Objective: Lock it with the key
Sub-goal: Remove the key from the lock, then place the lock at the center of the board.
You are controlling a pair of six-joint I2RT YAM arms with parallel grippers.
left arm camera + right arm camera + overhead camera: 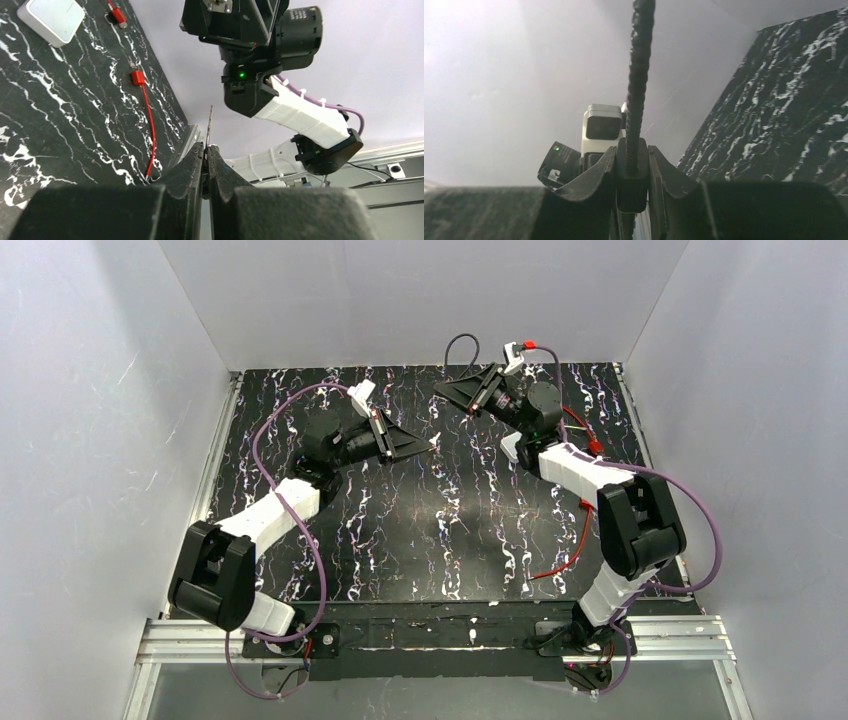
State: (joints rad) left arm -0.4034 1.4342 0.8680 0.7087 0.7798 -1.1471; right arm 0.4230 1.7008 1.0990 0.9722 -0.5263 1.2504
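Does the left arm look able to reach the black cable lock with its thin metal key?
Probably yes: the left gripper pinches the thin metal key, the right gripper holds the black cable lock up nearby, and only open air lies between. The keyhole isn't visible.

Each arm, the left arm (270, 515) and the right arm (585, 470) alike, is built of white link shells joined by black joint housings. A purple cable (340, 107) is run along each and fastened with white ties. A green light (242, 75) is shown on the right arm's black wrist housing. The left gripper (206, 150) and right gripper (634, 155) are fitted with matte black, wedge-shaped jaws.
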